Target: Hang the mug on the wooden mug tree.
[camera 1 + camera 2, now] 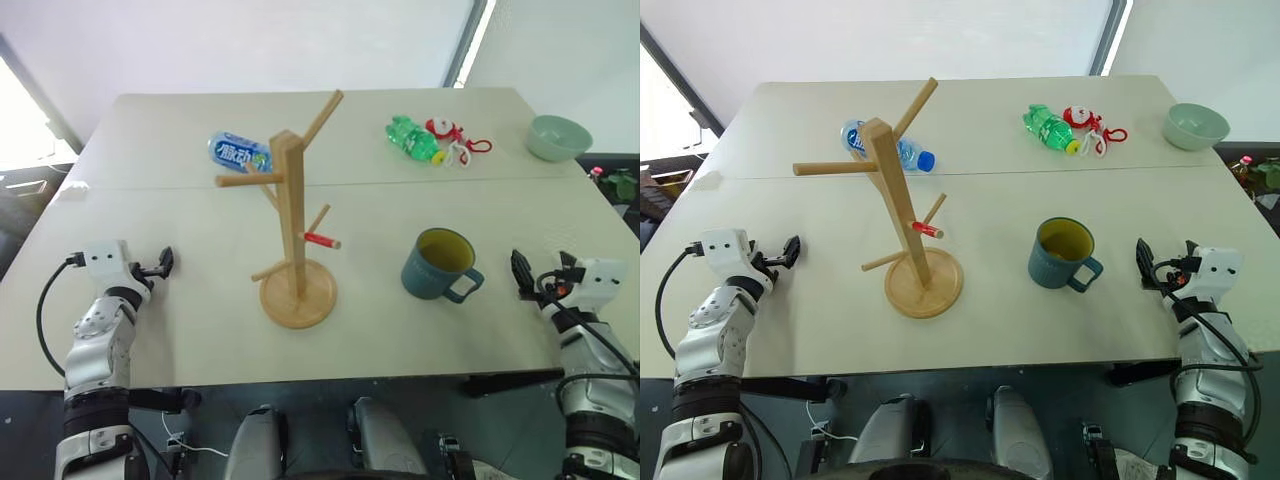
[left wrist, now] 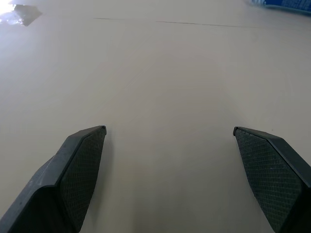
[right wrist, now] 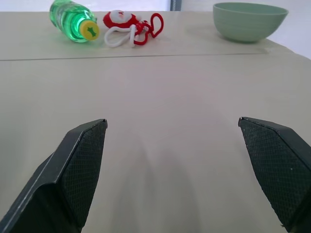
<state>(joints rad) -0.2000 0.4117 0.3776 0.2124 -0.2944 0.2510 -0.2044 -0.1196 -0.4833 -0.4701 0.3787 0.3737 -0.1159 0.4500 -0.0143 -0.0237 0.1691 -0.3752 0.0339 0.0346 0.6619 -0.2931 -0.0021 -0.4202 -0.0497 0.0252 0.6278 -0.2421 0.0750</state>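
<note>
The teal-blue mug (image 1: 438,265) with a yellow-olive inside stands upright on the table, right of centre, its loop handle turned toward the front right. The wooden mug tree (image 1: 293,230) stands to its left on a round disc base, with bare angled pegs, one red-tipped. My right gripper (image 1: 543,268) hovers low over the table a short way right of the mug, open, with nothing between its fingers (image 3: 82,160). My left gripper (image 1: 160,264) is at the table's left side, well left of the tree, open and empty, its fingers (image 2: 80,165) over bare tabletop.
At the back of the cream table (image 1: 400,330) lie a blue-labelled water bottle (image 1: 240,152), a green bottle (image 1: 413,138) and a red-and-white toy (image 1: 452,135). A pale green bowl (image 1: 558,137) sits at the far right corner. A seam crosses the tabletop behind the tree.
</note>
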